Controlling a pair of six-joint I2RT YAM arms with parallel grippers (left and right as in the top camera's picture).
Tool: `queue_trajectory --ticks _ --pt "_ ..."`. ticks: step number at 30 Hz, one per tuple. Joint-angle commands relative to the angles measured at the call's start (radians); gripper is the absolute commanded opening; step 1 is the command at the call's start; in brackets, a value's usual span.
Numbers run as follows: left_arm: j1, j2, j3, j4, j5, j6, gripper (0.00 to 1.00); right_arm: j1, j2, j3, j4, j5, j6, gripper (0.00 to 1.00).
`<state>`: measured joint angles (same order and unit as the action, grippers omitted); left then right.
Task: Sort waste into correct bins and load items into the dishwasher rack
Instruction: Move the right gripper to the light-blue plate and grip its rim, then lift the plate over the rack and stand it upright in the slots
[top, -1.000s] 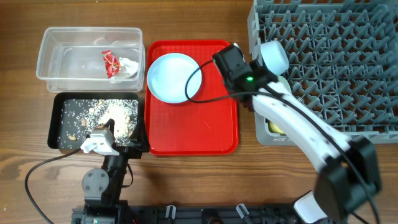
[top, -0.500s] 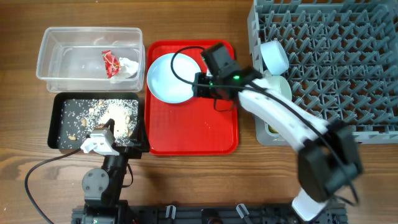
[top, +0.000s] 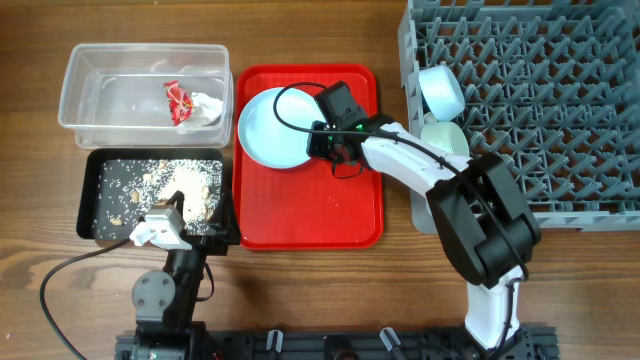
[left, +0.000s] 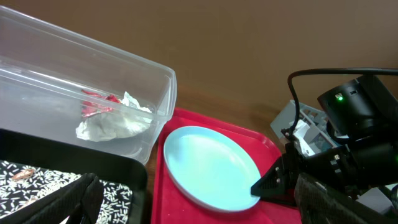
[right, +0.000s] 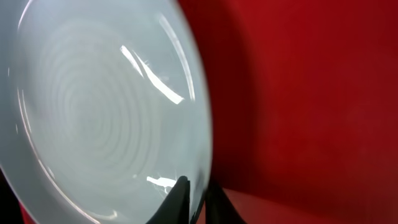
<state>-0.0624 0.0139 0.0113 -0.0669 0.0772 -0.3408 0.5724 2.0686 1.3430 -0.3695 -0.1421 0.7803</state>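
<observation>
Pale blue and round, the plate (top: 272, 125) lies flat on the far left part of the red serving tray (top: 350, 210), just beside the clear tub (top: 145, 48). The right gripper (top: 322, 142) has its tips at the plate's right-hand edge. The right wrist view shows the two dark fingertips (right: 179, 194) astride the rim, one on the inner side over the plate's face and the other on the outer side over the red tray, with the rim running up between them. The gap between them is narrow; whether they actually pinch the rim cannot be told. The left wrist view shows one pointed tip meeting the plate's edge. The left gripper (top: 170, 222) hangs over the near edge of the black tray (top: 88, 195), its jaws spread wide with nothing between them. Beige food scraps (top: 195, 185) lie in that tray, and the crumpled red wrapper (top: 179, 101) with its white paper lies in the tub. A small pale blue bowl (top: 440, 92) sits at the left edge of the grey dishwasher rack (top: 560, 100).
</observation>
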Motion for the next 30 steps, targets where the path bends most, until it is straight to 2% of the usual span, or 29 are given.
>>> queue_trajectory --ticks 1,5,11,14,15,20,25,30 --pt "0.01 -0.006 -0.006 -0.002 0.008 0.02 1.0 -0.031 -0.005 -0.004 -0.048 -0.002 0.002 0.04" --pt "0.01 -0.006 -0.006 -0.002 0.008 0.02 1.0 -0.072 -0.064 -0.004 -0.13 0.031 -0.005 0.04" --pt "0.01 -0.006 -0.006 -0.002 0.008 0.02 1.0 -0.086 -0.269 -0.004 -0.204 0.185 -0.174 0.04" --pt "0.01 -0.006 -0.006 -0.002 0.008 0.02 1.0 -0.087 -0.427 -0.004 -0.285 0.374 -0.205 0.04" --pt "0.01 -0.006 -0.006 -0.002 0.008 0.02 1.0 -0.089 -0.528 -0.004 -0.338 0.542 -0.207 0.04" --pt "0.01 -0.006 -0.006 -0.002 0.008 0.02 1.0 -0.09 -0.722 -0.004 -0.396 1.007 -0.369 0.04" --pt "0.01 -0.006 -0.006 -0.002 0.008 0.02 1.0 -0.099 -0.756 -0.005 -0.391 1.374 -0.597 0.04" --pt "0.01 -0.006 -0.006 -0.002 0.008 0.02 1.0 -0.162 -0.699 -0.008 -0.387 1.455 -0.734 0.04"
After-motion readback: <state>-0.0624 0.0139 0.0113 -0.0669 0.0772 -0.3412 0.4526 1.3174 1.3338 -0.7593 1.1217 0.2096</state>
